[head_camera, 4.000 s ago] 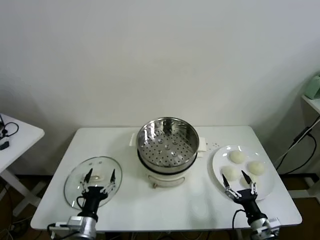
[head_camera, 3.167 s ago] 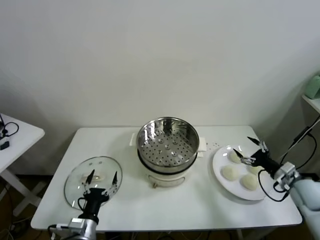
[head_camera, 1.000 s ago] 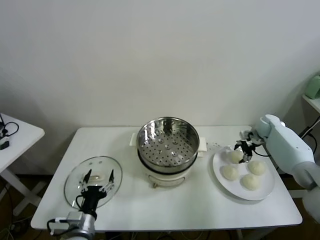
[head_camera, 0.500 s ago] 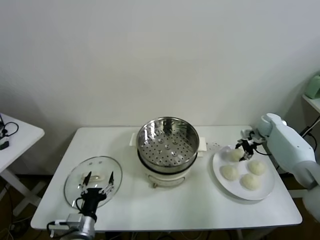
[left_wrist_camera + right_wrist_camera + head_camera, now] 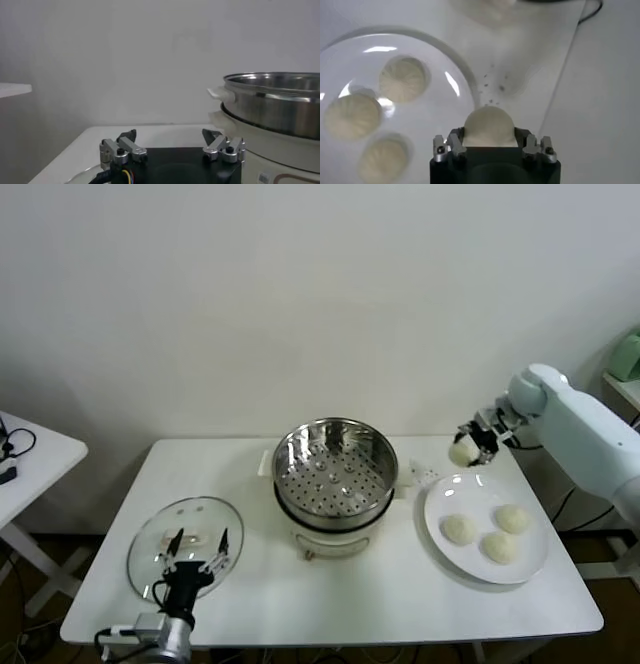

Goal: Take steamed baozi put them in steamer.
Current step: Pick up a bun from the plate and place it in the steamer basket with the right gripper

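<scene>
In the head view my right gripper (image 5: 472, 444) hangs above the rear edge of the white plate (image 5: 440, 502), shut on one pale baozi (image 5: 463, 452). The right wrist view shows that baozi (image 5: 489, 124) held between the jaws of the right gripper (image 5: 489, 138), above the plate's edge (image 5: 456, 61). Three baozi (image 5: 458, 529) (image 5: 512, 518) (image 5: 498, 547) lie on the plate. The steamer's perforated basket holds nothing. My left gripper (image 5: 196, 546) stays open low over the glass lid (image 5: 150, 536) at the front left; in its wrist view the left gripper (image 5: 169, 138) faces the back wall, with the steamer (image 5: 272, 102) off to the right.
The steamer basket sits on a cream electric pot (image 5: 330, 536) with side handles at the table's middle. A second white table (image 5: 30, 454) stands off to the left. A shelf (image 5: 625, 384) and cables are at the far right.
My right gripper closed on the plate's rear-left baozi and lifted it up and slightly toward the steamer. Three baozi are left on the plate. The left arm stayed put.
</scene>
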`<state>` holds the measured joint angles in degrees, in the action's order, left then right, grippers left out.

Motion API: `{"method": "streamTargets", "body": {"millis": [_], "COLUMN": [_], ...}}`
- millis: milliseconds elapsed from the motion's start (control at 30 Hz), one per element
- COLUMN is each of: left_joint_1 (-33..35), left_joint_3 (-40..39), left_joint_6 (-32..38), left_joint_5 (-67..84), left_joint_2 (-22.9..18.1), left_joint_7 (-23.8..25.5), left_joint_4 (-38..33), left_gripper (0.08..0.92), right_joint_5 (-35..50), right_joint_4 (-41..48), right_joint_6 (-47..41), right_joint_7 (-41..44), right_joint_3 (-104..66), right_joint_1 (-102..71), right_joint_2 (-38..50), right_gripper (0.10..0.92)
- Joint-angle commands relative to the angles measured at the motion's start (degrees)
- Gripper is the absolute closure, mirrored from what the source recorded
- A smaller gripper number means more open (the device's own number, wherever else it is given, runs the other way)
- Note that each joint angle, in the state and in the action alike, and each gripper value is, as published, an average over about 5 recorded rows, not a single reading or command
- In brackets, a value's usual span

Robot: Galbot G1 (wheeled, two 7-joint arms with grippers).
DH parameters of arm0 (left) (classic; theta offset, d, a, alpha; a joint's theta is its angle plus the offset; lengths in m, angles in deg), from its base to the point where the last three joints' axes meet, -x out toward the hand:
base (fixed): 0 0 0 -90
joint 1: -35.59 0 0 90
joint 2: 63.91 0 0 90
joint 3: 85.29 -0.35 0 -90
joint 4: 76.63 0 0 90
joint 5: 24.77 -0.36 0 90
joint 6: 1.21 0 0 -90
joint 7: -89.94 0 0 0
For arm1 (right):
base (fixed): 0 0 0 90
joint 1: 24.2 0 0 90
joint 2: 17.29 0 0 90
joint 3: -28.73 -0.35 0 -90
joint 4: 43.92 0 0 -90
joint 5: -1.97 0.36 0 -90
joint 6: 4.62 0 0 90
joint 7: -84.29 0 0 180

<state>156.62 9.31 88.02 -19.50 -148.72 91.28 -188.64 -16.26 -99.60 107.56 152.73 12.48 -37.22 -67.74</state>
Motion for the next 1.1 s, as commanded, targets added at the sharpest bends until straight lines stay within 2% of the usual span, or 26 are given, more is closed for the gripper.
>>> {"method": "streamTargets", "body": {"millis": [33,233,400,767,1100], "left_joint_1": [0.2,0.5,1.0,2.9,3.8], "left_joint_3": [0.0,-0.2,-0.2,0.8,1.2], "left_joint_6": [0.0,0.0,0.1,1.1,1.4], "left_joint_5": [-0.4,-0.8,-0.8,-0.6,-0.5], "left_joint_2": [-0.1,-0.3,-0.2,0.4,0.6], "left_joint_7": [0.3,0.6,0.6,0.8,0.8], "left_joint_4": [-0.2,-0.7,-1.0,-1.7,-2.0], "left_gripper": [0.177,0.177,0.177,0.177,0.177], "right_joint_5": [-1.3,-7.5,-12.0,-21.2,-27.9], "right_joint_4": [-14.3,-23.2,-24.3,-13.3,-1.5], "right_joint_6": [7.0,9.7,10.1,11.3,13.8], "right_joint_7": [0.6,-0.6,-1.3,-3.1,-4.5], "right_joint_3": [9.5,10.8,10.4,8.1,4.2], "right_joint_1": [11.7,13.2,10.6,1.9,-3.2], "right_joint_2": [0.8,-3.0,-7.6,-21.3,-25.9], "right_gripper": [0.358,0.355,0.355,0.348,0.342]}}
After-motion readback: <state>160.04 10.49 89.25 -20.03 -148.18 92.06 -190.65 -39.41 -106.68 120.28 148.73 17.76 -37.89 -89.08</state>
